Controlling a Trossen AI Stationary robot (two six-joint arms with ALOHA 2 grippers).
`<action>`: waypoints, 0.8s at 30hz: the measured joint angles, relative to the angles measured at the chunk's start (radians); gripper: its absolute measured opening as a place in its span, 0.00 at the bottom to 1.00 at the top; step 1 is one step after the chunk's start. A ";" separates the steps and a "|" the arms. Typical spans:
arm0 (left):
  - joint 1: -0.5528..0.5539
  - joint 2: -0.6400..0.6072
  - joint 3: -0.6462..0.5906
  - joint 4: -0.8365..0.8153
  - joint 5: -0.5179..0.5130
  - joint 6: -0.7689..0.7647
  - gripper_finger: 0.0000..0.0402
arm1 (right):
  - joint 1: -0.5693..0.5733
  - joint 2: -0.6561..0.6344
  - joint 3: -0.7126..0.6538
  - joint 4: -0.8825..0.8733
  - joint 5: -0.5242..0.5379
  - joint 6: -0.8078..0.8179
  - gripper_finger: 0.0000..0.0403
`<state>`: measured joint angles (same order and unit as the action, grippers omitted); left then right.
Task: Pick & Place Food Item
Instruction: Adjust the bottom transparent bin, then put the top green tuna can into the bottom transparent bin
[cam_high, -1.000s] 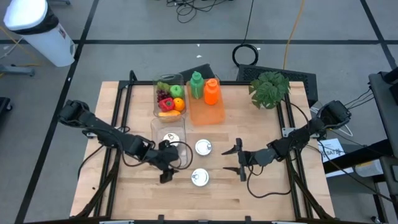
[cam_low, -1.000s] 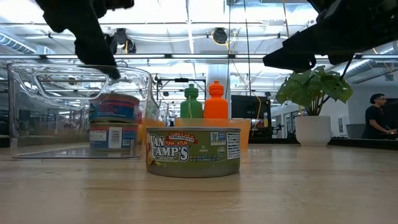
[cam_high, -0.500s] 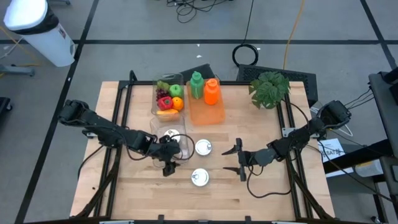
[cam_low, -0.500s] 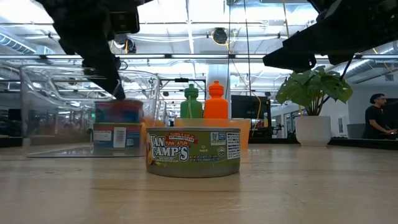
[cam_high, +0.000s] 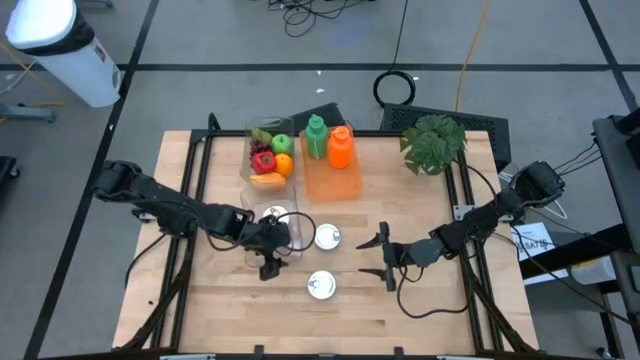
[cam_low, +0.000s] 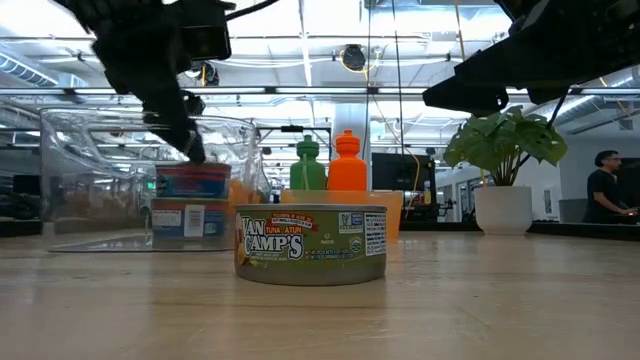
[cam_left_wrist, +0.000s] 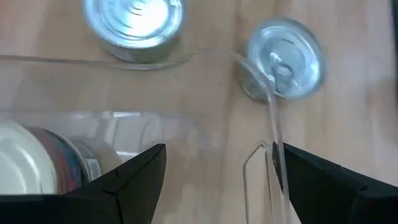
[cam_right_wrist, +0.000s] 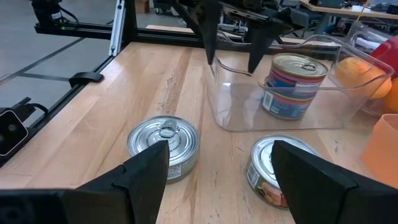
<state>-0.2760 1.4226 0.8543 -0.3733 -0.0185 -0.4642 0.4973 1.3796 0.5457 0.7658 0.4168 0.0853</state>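
On table, four cans (cam_high: 322, 285), two bottles (cam_high: 340, 147), two bins (cam_high: 268, 232)

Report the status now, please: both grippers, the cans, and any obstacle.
Left gripper open, straddling clear bin wall. Right gripper open, waiting apart. Two cans in bin, two cans outside on table.

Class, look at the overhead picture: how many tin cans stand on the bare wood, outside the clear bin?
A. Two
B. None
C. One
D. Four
A: two tin cans stand on the bare wood, one just beside the clear bin and one nearer the table's front edge; two more cans sit inside the bin.
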 joint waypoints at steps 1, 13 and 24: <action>0.000 -0.007 0.000 0.007 0.021 0.017 0.76 | 0.000 0.000 0.000 0.000 0.000 0.000 0.66; -0.068 -0.146 0.006 0.208 -0.063 0.170 0.76 | 0.000 0.000 0.000 0.000 0.000 0.000 0.66; -0.080 -0.182 0.008 0.385 -0.166 0.317 0.76 | 0.000 0.000 0.000 0.000 0.000 0.000 0.66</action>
<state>-0.3557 1.2407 0.8619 0.0118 -0.1844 -0.1468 0.4973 1.3796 0.5457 0.7658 0.4168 0.0853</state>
